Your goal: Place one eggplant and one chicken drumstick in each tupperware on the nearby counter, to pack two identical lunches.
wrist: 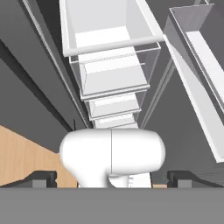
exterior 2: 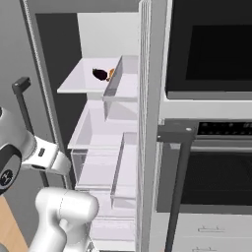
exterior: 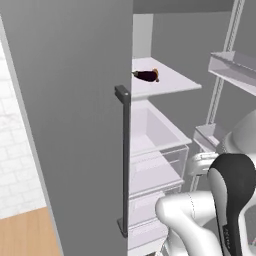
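eggplant (exterior: 146,75) lying flat, lengthwise along shelf (exterior: 175,80)

Hand camera looked into open fridge. Clear drawer (wrist: 109,52) with white rim sat at top centre, front bar across its near edge. Below drawer, stacked clear bins (wrist: 114,107) stepped down and receded. To right of drawer, door shelf (wrist: 199,74) ran diagonally, pale tray inside grey wall. Left of drawer, dark grey fridge wall (wrist: 30,83) slanted down to light-wood floor (wrist: 26,157). Gripper (wrist: 112,179) fingertips (wrist: 41,178) stood wide apart beneath drawer, nothing between them.
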### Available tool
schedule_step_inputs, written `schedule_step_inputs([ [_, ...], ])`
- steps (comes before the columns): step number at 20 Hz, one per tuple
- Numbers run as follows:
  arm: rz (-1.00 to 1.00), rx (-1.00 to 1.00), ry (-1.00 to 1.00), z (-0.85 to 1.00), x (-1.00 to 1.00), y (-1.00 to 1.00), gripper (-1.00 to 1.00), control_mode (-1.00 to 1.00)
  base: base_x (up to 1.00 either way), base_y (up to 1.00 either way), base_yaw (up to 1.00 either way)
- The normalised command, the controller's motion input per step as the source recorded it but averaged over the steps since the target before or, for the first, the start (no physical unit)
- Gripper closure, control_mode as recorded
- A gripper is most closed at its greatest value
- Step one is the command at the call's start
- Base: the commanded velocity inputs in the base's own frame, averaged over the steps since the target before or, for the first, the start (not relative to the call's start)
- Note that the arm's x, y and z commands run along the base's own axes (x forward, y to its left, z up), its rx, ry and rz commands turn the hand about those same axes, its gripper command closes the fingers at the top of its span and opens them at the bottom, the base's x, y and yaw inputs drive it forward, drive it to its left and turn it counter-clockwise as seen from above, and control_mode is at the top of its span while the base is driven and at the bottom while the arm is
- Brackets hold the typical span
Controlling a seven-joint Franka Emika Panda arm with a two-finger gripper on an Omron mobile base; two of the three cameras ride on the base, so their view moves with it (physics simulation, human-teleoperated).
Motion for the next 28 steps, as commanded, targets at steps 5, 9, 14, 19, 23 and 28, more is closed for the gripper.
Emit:
schedule_step_inputs([
  [5, 0.00, 0.00, 0.00, 0.00, 0.00, 0.00, -1.00, 1.00, 0.53, 0.00, 0.00],
  [9, 0.00, 0.00, 0.00, 0.00, 0.00, 0.00, -1.00, 1.00, -0.01, -0.30, 0.00],
  [14, 0.00, 0.00, 0.00, 0.00, 0.00, 0.00, -1.00, 1.00, 0.00, -0.15, 0.00],
  [19, 0.00, 0.00, 0.00, 0.00, 0.00, 0.00, -1.00, 1.00, 0.00, 0.00, 0.00],
  [23, 0.00, 0.00, 0.00, 0.00, 0.00, 0.00, -1.00, 1.00, 0.00, 0.00, 0.00],
  [28, 0.09, -0.02, -0.29, 0.64, -0.05, 0.00, -1.00, -1.00, 0.00, 0.00, 0.00],
])
